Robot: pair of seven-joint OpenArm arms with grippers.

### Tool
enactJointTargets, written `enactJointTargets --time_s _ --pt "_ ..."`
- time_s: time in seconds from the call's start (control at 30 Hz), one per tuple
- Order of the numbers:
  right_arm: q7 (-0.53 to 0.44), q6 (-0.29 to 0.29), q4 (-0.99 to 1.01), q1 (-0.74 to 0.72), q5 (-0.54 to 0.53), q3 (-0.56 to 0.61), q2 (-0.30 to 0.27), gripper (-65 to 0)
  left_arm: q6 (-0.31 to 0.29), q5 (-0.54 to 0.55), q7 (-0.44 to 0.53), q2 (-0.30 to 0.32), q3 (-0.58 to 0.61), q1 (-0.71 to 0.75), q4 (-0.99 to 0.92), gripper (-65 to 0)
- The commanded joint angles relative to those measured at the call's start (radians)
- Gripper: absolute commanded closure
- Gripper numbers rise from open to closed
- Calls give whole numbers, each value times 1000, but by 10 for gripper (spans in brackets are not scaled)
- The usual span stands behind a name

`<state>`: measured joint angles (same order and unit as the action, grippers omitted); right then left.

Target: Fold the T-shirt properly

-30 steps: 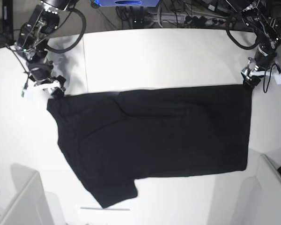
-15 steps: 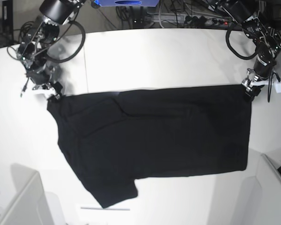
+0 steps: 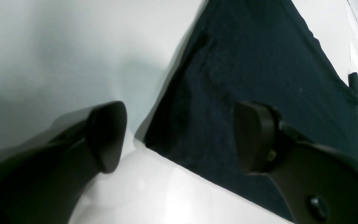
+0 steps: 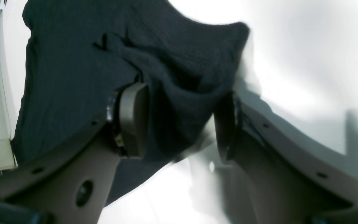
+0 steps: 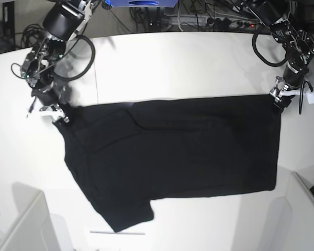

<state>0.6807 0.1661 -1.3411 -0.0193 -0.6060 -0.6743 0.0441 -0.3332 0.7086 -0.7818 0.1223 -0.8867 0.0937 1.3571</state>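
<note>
Currently, both grippers (image 3: 182, 137) (image 4: 182, 121) wide, fingers either side of black T-shirt (image 5: 183, 146) corners.

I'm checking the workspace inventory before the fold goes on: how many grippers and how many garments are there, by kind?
Grippers: 2, the left gripper and the right gripper
Garments: 1, the black T-shirt
Total: 3

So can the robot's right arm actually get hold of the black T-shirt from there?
Probably yes: the right gripper has its jaws apart around a corner of the T-shirt, with nothing apparently blocking them.
</note>
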Motion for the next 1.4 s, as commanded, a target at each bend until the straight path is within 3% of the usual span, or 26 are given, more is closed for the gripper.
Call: enactJointTargets --time_s 0.0,0.2,0.27,0.33,0.4,0.43,0.73,1.07,1.37 --pt "12 -24 1 3 37 -2 -8 -314 12 -11 -26 9 1 -1 3 -477" --pt "6 -24 7 9 37 -2 -13 -305 12 -11 -26 10 51 -8 3 -166" --pt "6 -24 7 9 37 -2 -13 -255 12 -11 -26 12 71 -10 -9 -77" --pt "6 -23 7 9 37 -2 -13 -153 12 -11 -26 15 79 -13 -26 0" --pt "6 -20 7 9 37 -2 -19 -9 12 -13 -34 17 79 -13 -32 0" --pt "7 -20 7 9 37 -2 -31 0 12 -13 -34 18 79 -7 -28 0" --pt "14 -23 -123 66 36 -2 -42 0 12 -11 -35 76 80 62 -5 0" --pt "86 -24 -226 150 33 -12 -39 0 10 -7 -37 72 80 197 120 0" --pt "87 -24 -351 236 31 -12 -39 0 7 -5 -37 49 80 271 198 0"
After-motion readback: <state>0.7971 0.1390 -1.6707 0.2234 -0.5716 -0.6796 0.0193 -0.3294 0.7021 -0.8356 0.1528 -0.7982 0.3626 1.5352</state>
